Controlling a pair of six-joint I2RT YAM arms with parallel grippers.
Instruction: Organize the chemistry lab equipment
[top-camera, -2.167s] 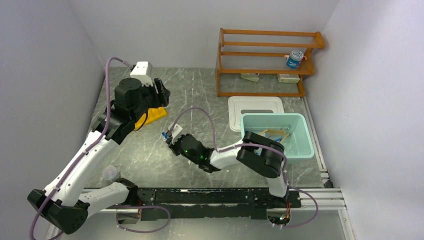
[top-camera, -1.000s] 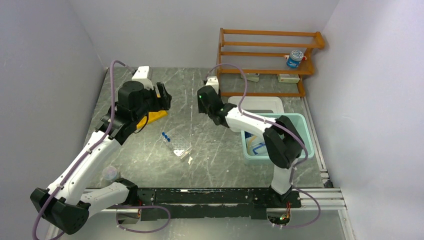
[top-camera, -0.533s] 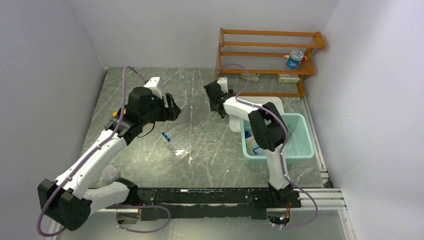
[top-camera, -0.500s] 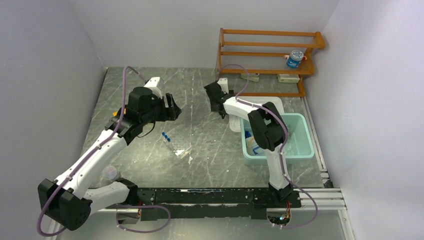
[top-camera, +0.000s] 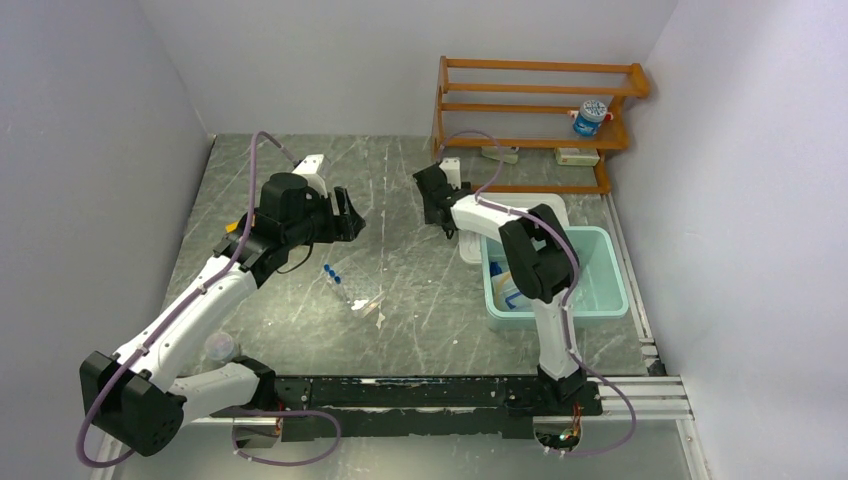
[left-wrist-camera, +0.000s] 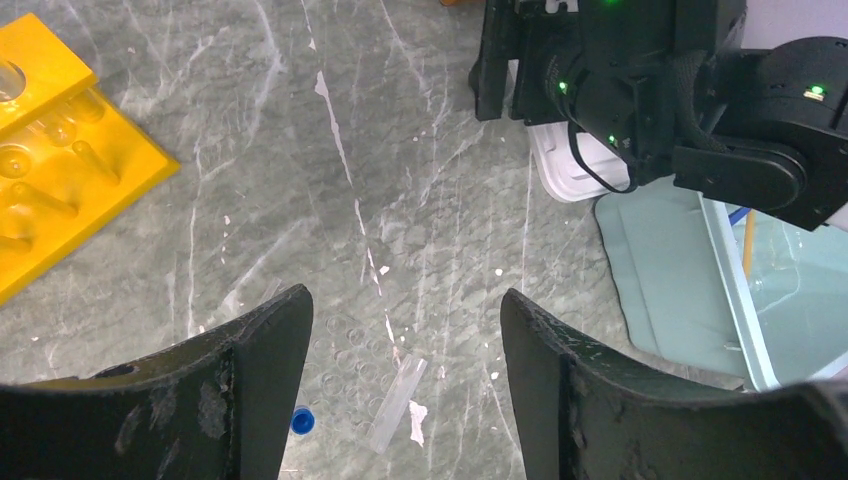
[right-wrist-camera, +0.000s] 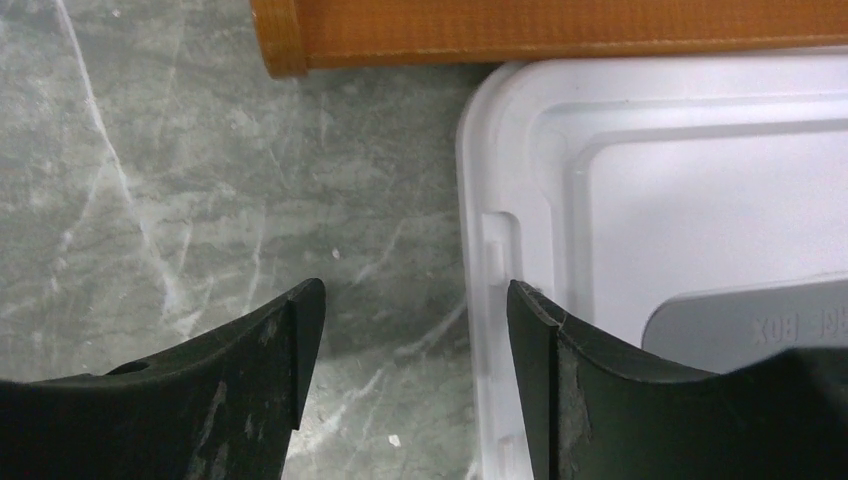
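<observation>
Found left gripper spread, empty, near flat clear plastic tray and tiny blue-capped tubes on grey marbled table; right gripper parted, empty, over edge of white plastic lid. Judged risk: descent nudging tray, scattering tubes

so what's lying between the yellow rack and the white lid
Nothing: in the left wrist view, only bare table separates the rack and the lid.

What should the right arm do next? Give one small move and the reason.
Probably lower the right gripper and close on the white lid at its left rim: the jaws stand open, straddling that rim, just short of the orange shelf.
</observation>
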